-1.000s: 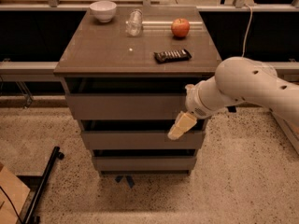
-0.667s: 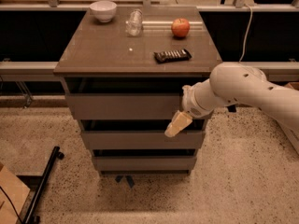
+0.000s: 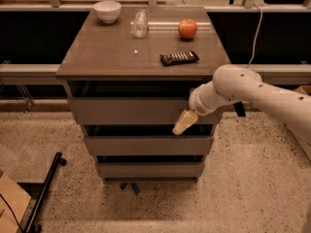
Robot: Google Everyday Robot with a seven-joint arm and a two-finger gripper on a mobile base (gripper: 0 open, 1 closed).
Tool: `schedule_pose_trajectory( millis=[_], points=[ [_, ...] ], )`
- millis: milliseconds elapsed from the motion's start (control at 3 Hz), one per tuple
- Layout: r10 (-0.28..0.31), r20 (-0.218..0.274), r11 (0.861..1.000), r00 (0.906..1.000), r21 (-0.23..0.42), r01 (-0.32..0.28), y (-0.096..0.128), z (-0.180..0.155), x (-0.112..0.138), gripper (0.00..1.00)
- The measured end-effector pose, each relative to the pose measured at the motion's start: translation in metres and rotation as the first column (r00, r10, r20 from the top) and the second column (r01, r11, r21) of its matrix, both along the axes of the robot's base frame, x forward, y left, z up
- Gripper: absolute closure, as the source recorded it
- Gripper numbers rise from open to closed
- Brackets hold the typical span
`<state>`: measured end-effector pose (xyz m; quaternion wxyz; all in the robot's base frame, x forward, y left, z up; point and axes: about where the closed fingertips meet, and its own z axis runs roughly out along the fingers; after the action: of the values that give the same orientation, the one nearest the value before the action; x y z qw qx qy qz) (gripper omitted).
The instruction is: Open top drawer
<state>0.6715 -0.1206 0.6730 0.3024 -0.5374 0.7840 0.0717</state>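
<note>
The top drawer is the uppermost of three in a grey-brown cabinet and has a plain flat front with no handle. Its front stands about level with the cabinet face, with a dark gap above it under the tabletop. My gripper is at the end of my white arm, which reaches in from the right. The gripper's tan tip points down and left. It lies over the lower right edge of the top drawer front, just above the gap to the middle drawer.
On the cabinet top stand a white bowl, a clear glass, a red apple and a flat black object. The bottom drawer is lowest. A black pole and cardboard lie on the floor at the left.
My arm and gripper have shifted slightly down and in toward the top drawer's right end. The drawer fronts have not visibly moved.
</note>
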Motion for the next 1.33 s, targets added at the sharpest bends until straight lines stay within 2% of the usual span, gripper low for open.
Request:
schedule_pose_trajectory(
  millis=[333,667,1000,1333],
  points=[
    [-0.006,0.004,1.000,1.0000,0.007,0.006,-0.002,-0.002,0.010,0.00],
    [-0.003,0.001,1.000,1.0000,0.008,0.003,0.000,-0.004,0.010,0.19],
    [-0.034,-0.014,0.999,0.9993,0.009,0.034,-0.002,-0.007,-0.009,0.42],
    [-0.059,-0.014,0.998,0.9982,-0.002,0.059,-0.001,-0.004,-0.025,0.74]
  ],
)
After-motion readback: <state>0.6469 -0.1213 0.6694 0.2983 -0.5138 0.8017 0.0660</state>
